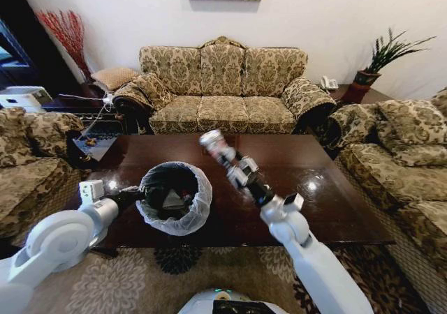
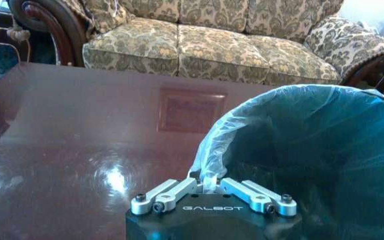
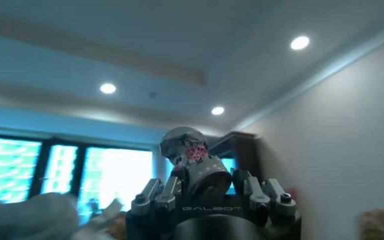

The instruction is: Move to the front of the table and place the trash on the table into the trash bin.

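Silvery wrapper (image 1: 211, 141) in right claw (image 1: 222, 152), "GALBOT" left claw (image 2: 209, 186) gripping bin liner (image 2: 212, 150)

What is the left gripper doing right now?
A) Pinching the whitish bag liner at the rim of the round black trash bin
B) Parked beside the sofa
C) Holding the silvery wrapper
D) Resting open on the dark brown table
A: the left gripper is closed on the translucent whitish liner at the rim of the round black trash bin.

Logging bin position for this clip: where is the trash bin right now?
In the head view the trash bin sits left of centre at the table's near edge, its liner rim pinched by the left gripper.
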Robot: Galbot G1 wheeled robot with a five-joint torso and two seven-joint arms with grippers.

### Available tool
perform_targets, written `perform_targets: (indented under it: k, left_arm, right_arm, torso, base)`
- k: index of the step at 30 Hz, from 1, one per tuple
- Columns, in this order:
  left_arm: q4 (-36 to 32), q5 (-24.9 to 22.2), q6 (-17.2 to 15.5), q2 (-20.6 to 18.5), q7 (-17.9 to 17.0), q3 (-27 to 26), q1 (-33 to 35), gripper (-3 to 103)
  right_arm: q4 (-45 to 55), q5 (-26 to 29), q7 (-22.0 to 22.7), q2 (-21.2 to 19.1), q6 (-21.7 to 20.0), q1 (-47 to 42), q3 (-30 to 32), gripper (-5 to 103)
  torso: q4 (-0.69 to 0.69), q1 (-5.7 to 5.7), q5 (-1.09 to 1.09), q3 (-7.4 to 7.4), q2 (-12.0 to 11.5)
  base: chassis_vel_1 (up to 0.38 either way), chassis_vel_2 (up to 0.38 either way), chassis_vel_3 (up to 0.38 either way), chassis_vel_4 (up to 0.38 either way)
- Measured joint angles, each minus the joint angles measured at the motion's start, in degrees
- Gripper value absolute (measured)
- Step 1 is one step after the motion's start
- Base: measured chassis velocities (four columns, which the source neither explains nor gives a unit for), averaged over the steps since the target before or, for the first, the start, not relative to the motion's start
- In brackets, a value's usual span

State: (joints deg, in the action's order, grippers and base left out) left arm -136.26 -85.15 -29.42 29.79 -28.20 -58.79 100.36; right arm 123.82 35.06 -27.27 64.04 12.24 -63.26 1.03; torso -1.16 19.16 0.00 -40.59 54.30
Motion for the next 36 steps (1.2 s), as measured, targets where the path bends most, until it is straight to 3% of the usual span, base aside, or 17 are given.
perform_targets:
  k: [4, 6, 8, 9, 12, 19, 21, 24, 25, 26, 28, 31, 34, 36]
  left_arm:
    - [-0.44, -0.03, 0.00, 0.11, -0.02, -0.16, 0.08, 0]
    - [-0.75, -0.04, -0.01, 0.30, -0.02, -0.42, 0.26, 0]
    - [-0.82, -0.04, -0.01, 0.35, -0.02, -0.48, 0.33, 0]
    - [-1.03, -0.04, 0.00, 0.50, 0.00, -0.58, 0.49, 0]
    - [-1.18, -0.04, -0.01, 0.65, 0.03, -0.60, 0.56, 0]
    - [-1.26, 0.07, -0.01, 1.34, 0.17, -0.50, 0.36, 0]
    - [-1.25, 0.12, -0.03, 1.57, 0.17, -0.55, 0.38, 0]
    - [-1.26, 0.23, -0.39, 2.30, 0.08, -0.88, 0.66, 0]
    - [-1.30, 0.30, -0.87, 2.68, -0.17, -1.18, 0.85, 0]
    - [-1.30, 0.30, -0.87, 2.68, -0.17, -1.18, 0.85, 0]
    - [-1.39, 0.32, -1.13, 2.74, -0.37, -1.61, 1.16, 0]
    - [-1.37, 0.33, -1.14, 2.59, -0.40, -1.64, 1.18, 0]
    - [-1.51, 0.25, -1.04, 1.94, -0.40, -1.33, 0.85, 0]
    - [-1.62, 0.20, -1.03, 1.95, -0.39, -1.20, 0.83, 0]
  right_arm:
    - [-1.41, -6.18, 1.20, 0.25, 0.06, 0.83, -3.76, 35]
    - [-2.26, -8.69, 2.63, 0.59, 0.09, 1.13, -5.00, 43]
    - [-2.33, -8.93, 2.96, 0.66, 0.07, 1.18, -5.24, 43]
    - [-2.44, -9.43, 3.48, 0.94, 0.04, 1.24, -5.55, 54]
    - [-2.35, -9.78, 3.71, 1.15, -0.03, 1.11, -5.37, 60]
    - [-1.61, -10.12, 4.96, 0.96, 0.28, -0.80, -3.37, 91]
    - [-0.99, -9.59, 6.38, 1.15, 0.39, -1.76, -2.34, 91]
    - [-0.06, -10.09, 15.74, 2.68, 0.16, -5.21, 1.94, 99]
    - [-1.71, -12.18, 24.65, 3.99, -0.59, -7.95, 5.98, 100]
    - [-1.71, -12.18, 24.65, 3.99, -0.59, -7.95, 5.98, 100]
    - [-6.22, -12.04, 33.93, 5.66, -5.41, -11.74, 13.92, 100]
    - [-8.66, -11.06, 36.09, 5.78, -6.95, -12.22, 16.10, 100]
    - [-23.38, -10.83, 38.68, 6.36, -8.10, -8.49, 21.65, 100]
    - [-26.46, -9.94, 39.02, 6.54, -8.73, -6.91, 21.86, 100]
  torso:
    - [-0.01, 0.00, -0.01, 0.00, 0.00]
    - [-0.01, 0.02, 0.00, -0.01, 0.00]
    - [-0.01, 0.02, 0.00, -0.01, 0.00]
    - [-0.01, 0.02, 0.00, -0.01, 0.00]
    - [-0.01, 0.01, 0.00, -0.01, 0.00]
    - [-0.01, 0.01, 0.00, -0.01, 0.00]
    - [-0.01, 0.01, 0.00, -0.01, 0.00]
    - [-0.01, 0.01, -0.01, 0.00, 0.00]
    - [-0.02, 0.01, 0.00, 0.00, 0.00]
    - [-0.02, 0.01, 0.00, 0.00, 0.00]
    - [0.00, 0.01, 0.01, -0.01, 0.00]
    - [0.01, 0.01, -0.01, -0.01, 0.00]
    - [0.01, 0.01, 0.04, -0.01, 0.00]
    - [0.00, 0.01, 0.01, -0.01, -0.01]
  base:
    - [0.000, 0.000, 0.000, 0.000]
    - [0.000, 0.000, 0.000, 0.000]
    - [0.000, 0.000, 0.000, 0.000]
    - [0.000, 0.000, 0.000, 0.000]
    - [0.000, 0.000, 0.000, 0.000]
    - [0.000, 0.000, 0.000, 0.000]
    - [0.000, 0.000, 0.000, 0.000]
    - [0.000, 0.000, 0.000, 0.000]
    - [0.000, 0.000, 0.000, 0.000]
    - [0.000, 0.000, 0.000, 0.000]
    - [0.000, 0.000, 0.000, 0.000]
    - [0.000, 0.000, 0.000, 0.000]
    - [0.000, 0.000, 0.000, 0.000]
    - [0.000, 0.000, 0.000, 0.000]
